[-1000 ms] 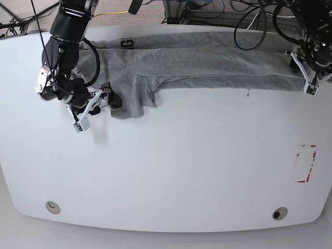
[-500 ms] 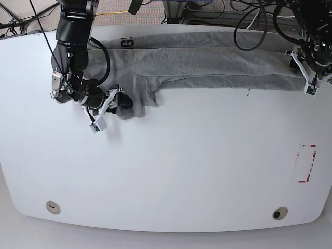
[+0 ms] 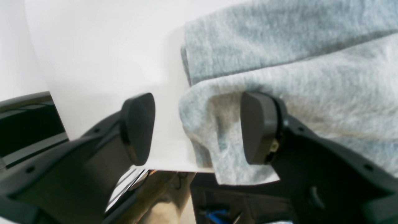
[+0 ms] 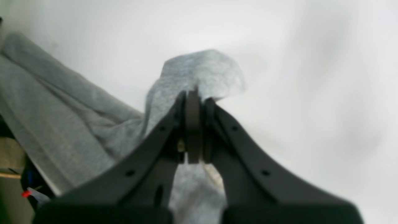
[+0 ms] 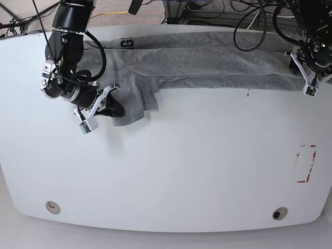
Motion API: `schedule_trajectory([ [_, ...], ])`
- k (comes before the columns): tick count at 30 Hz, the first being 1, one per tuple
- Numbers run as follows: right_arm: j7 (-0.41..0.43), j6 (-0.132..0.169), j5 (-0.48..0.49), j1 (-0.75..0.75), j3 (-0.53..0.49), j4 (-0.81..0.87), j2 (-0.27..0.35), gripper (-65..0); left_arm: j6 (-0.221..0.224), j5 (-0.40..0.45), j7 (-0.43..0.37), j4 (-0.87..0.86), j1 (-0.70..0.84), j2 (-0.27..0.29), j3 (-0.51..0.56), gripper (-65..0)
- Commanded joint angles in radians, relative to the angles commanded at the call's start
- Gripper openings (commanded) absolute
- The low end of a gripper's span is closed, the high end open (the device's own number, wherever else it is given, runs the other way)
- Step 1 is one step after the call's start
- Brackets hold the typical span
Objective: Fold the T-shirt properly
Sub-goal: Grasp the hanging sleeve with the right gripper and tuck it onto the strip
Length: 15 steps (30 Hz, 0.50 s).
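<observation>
Grey T-shirt (image 5: 207, 61) laid lengthwise along table's (image 5: 197, 166) far edge; sleeve flap pinched by R gripper (image 4: 200, 96), its fingers pressed tog.; L gripper (image 3: 199, 127) spread wide, cloth betw. fingers.

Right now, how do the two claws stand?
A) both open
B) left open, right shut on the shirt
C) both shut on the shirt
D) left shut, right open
B: the right claw's fingertips meet with the T-shirt bunched at them, while the left claw's fingers stand wide apart.
</observation>
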Motion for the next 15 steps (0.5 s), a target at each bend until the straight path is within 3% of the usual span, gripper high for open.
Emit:
schedule_trajectory([
  [6,-0.080,0.000,0.080,-0.114,0.137,0.112,0.002,-65.0,0.000,0.000,0.000,0.000,0.000,0.000,0.000,-24.7],
  [15,-0.081,0.000,0.204,-0.295,0.218,0.221,0.003,-65.0,0.000,0.000,0.000,-0.018,0.000,0.000,0.002,-24.7],
])
